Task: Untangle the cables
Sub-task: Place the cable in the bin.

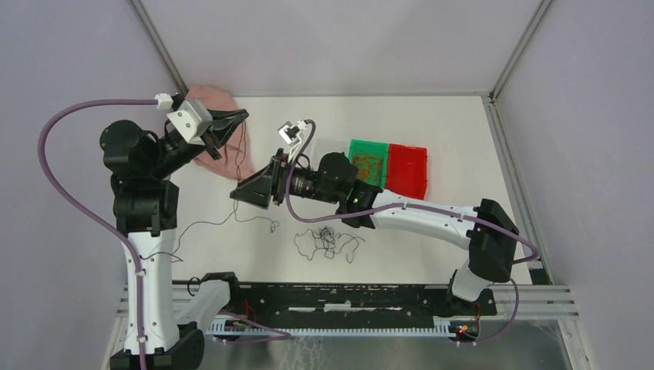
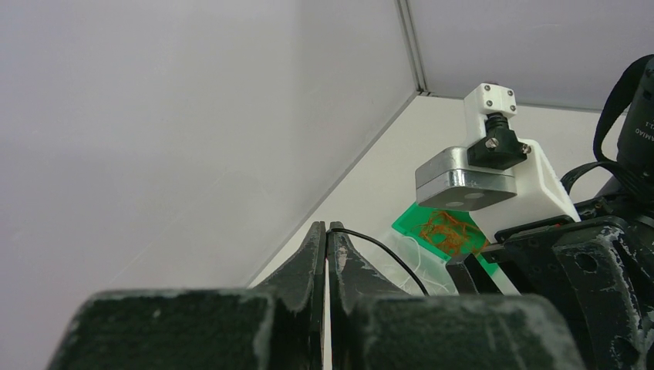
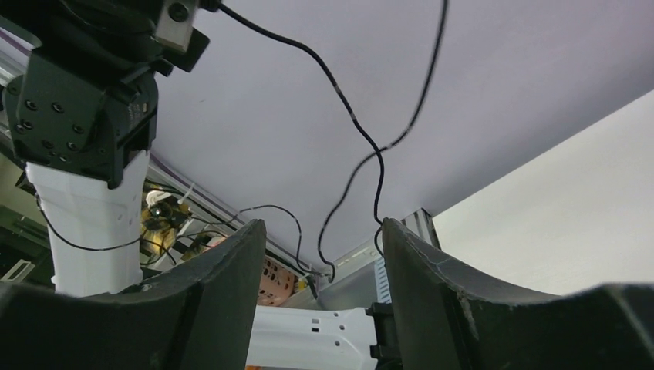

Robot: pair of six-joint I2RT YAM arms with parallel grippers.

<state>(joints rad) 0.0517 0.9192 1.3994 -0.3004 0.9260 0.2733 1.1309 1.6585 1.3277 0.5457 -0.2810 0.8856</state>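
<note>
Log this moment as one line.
left gripper: shut on black wire, raised | right gripper: open by the hanging wire | tangle: on table

On my overhead feed I see a white table. A green bin and a red bin sit touching side by side at about two o'clock from its middle. A pink cloth lies crumpled at eleven o'clock, in the far corner. A black rail runs along six o'clock.
</note>
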